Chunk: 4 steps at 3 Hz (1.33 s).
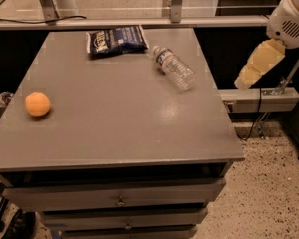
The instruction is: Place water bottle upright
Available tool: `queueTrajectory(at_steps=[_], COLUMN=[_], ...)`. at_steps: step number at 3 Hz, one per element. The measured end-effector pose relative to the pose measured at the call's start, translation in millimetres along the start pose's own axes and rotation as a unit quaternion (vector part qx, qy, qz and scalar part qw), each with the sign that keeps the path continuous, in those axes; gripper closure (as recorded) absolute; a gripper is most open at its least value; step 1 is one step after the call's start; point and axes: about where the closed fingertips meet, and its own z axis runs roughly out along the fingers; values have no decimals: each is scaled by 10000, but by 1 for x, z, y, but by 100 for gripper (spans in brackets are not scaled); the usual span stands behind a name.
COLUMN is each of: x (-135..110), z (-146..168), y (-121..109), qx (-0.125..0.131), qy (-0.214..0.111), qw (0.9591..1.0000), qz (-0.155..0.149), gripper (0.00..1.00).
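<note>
The small clear ribbed plastic water bottle w/ white cap and blue-and-white label band is being seen lying on its side on the grey flat-topped drawer cabinet, toward the rear right of the top. Its cap is pointing back-left at the dark blue crinkly snack bag, which is near but apart from it. The cream-coloured robot gripper is being held off the cabinet's right edge, in the air and well apart from the bottle; whether it is open or closed can't be told. The bottle is being judged light, thin-walled and springy, so it is prob. apt to roll or skid on the smooth top and to dent if squeezed hard. The ribbed mid-body, below the label, is being judged the best place to be gripped, across the width. As for contents, any water inside the bottle can't be made out, and the cabinet drawers are being shown closed, contents unseen. A round orange ball is lying at the left edge, far from the work.
</note>
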Motion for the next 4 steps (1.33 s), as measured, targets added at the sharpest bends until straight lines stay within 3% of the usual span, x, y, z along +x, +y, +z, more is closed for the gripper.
queueTrajectory(at_steps=[1, 2, 3, 4], x=[-23, -24, -60, -114], z=[48, 48, 53, 69], y=[-39, -39, -46, -53], qx=[-316, -316, -215, -273], qy=[-173, -173, -446, -646], qw=[9963, 9963, 9952, 9928], qz=[787, 786, 842, 968], gripper=[0, 0, 0, 0])
